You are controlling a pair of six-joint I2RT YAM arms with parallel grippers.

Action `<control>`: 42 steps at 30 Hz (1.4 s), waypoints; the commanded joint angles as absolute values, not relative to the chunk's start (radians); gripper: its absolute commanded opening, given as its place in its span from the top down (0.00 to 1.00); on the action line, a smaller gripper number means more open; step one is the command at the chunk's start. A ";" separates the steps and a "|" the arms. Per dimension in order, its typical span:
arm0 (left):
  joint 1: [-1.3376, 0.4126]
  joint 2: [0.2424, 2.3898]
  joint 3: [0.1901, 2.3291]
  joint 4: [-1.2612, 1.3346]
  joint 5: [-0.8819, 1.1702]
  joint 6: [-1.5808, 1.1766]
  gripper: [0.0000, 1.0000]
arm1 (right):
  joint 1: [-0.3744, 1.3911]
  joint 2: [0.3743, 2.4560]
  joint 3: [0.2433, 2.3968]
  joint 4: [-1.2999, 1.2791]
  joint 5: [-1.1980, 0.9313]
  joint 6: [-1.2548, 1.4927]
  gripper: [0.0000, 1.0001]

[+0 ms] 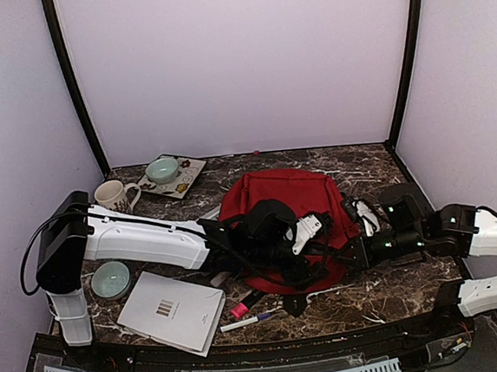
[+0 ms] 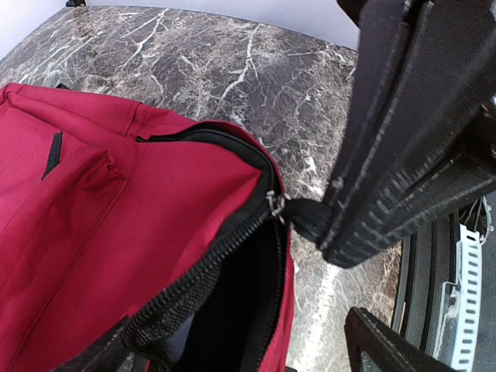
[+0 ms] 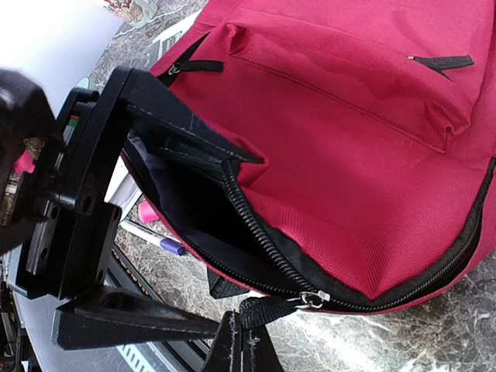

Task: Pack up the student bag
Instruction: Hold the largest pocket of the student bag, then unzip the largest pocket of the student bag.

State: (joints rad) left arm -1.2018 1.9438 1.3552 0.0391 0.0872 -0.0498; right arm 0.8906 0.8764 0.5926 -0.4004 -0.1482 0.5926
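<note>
The red student bag (image 1: pixel 284 196) lies in the middle of the table, its main zip partly undone over a dark inside (image 3: pixel 186 209). My right gripper (image 3: pixel 249 345) is shut on the black zip pull strap (image 3: pixel 271 308) at the bag's near edge, and its shut fingers (image 2: pixel 387 170) show in the left wrist view holding that strap (image 2: pixel 306 219). My left gripper (image 2: pixel 232 325) is open at the bag's mouth. One of its fingers (image 3: pixel 194 151) reaches into the opening under the top flap. The other finger (image 3: pixel 132 322) stays outside, over the table.
A white notebook (image 1: pixel 172 310), a pink item (image 1: pixel 239 309) and a pen (image 1: pixel 252 321) lie near the front left of the bag. A teal dish (image 1: pixel 111 279), a mug (image 1: pixel 117 196) and a tray (image 1: pixel 187 181) with a bowl (image 1: pixel 162 169) stand on the left.
</note>
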 commanded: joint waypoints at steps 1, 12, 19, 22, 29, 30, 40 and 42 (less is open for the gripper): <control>-1.210 1.948 1.393 0.080 0.050 -0.021 0.17 | 0.900 0.848 0.609 -0.394 -0.141 0.593 1.00; -1.230 1.926 1.292 0.137 0.015 -0.046 0.93 | 0.900 0.820 0.609 -0.396 -0.111 0.630 1.00; -1.238 1.847 1.163 0.209 -0.014 -0.080 1.00 | 0.897 0.825 0.619 -0.436 0.032 0.639 1.00; -1.238 1.794 1.089 0.252 -0.024 -0.105 1.00 | 0.893 0.844 0.618 -0.423 0.058 0.636 1.00; -1.238 1.712 0.954 0.317 -0.044 -0.149 1.00 | 0.831 0.941 0.637 -0.407 0.048 0.572 1.00; -1.238 1.707 0.942 0.318 -0.043 -0.149 1.00 | 0.819 0.955 0.641 -0.402 0.047 0.564 1.00; -1.238 1.686 0.920 0.286 -0.015 -0.119 1.00 | 0.742 1.028 0.741 -0.441 0.078 0.447 1.00; -1.238 1.686 0.922 0.284 -0.005 -0.121 1.00 | 0.736 1.033 0.758 -0.454 0.083 0.434 1.00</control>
State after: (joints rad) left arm -1.2335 1.7306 0.9394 0.3195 -0.0288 -0.1242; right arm 0.7624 1.0283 0.6968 -0.4595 0.0246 0.4915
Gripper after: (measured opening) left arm 0.056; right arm 0.006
